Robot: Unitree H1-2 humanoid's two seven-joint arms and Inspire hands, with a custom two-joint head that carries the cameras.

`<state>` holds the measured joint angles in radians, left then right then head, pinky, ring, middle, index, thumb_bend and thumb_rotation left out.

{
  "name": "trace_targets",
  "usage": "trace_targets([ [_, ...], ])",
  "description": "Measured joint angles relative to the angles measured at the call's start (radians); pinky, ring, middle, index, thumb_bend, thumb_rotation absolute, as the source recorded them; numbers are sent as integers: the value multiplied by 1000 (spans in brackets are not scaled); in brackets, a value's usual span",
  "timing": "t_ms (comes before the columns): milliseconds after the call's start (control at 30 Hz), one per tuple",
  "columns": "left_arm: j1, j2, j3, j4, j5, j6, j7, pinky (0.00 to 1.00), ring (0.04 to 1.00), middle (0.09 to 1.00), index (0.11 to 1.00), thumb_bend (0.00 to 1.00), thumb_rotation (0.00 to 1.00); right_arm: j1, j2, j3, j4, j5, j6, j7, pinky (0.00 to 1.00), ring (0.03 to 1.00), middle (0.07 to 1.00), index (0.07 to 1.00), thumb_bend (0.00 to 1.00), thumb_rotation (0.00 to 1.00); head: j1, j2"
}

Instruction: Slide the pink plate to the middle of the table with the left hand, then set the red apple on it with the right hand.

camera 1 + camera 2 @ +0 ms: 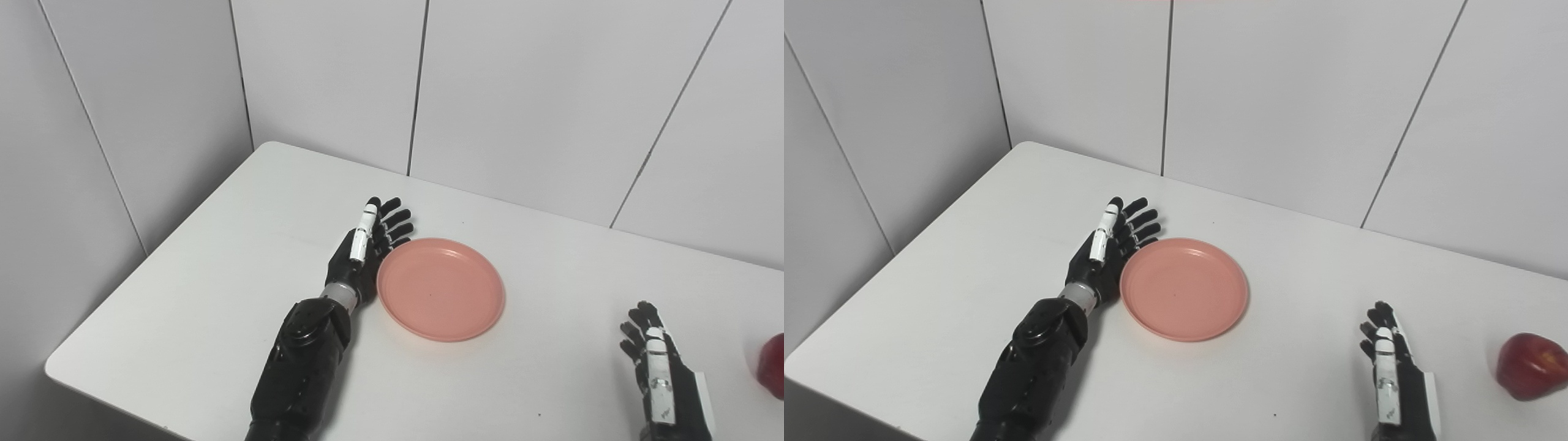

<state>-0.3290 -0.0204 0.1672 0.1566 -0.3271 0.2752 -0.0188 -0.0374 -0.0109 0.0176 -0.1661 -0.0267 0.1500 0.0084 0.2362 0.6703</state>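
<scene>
Judging by position, the plate [1184,288] is already pushed near mid-table by the left hand [1107,244], fingers spread against its rim. The apple [1531,365] lies ungrasped beside the empty, spread right hand [1390,373].

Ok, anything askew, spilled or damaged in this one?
Nothing stands out. The pink plate lies flat and empty, the open left hand against its left edge. The red apple sits intact at the table's right, beyond the open right hand.
</scene>
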Motion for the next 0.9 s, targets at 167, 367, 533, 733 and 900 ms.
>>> trace_targets([
  [167, 3, -15, -17, -16, 12, 16, 22, 841, 856, 865, 852, 386, 1000, 0, 0, 5, -2, -25, 0, -3, 878, 878, 898, 891, 204, 1000, -20, 9],
  [367, 22, -47, -37, -52, 28, 35, 39, 846, 856, 864, 852, 387, 1000, -4, 4, 7, -24, -46, 1, -11, 880, 875, 896, 892, 210, 1000, -52, 24],
  [533, 25, -68, -38, -63, 33, 47, 55, 849, 856, 862, 849, 387, 1000, -3, 6, 16, -28, -74, 3, -19, 869, 865, 888, 884, 212, 1000, -78, 37],
  [733, 31, -81, -55, -80, 54, 63, 69, 852, 863, 869, 853, 399, 1000, -3, 14, 24, -36, -103, 8, -24, 855, 851, 876, 874, 226, 1000, -113, 52],
  [900, 48, -110, -82, -113, 75, 92, 81, 850, 861, 866, 849, 393, 1000, -4, 23, 32, -51, -126, 9, -28, 840, 845, 867, 865, 228, 1000, -144, 63],
])
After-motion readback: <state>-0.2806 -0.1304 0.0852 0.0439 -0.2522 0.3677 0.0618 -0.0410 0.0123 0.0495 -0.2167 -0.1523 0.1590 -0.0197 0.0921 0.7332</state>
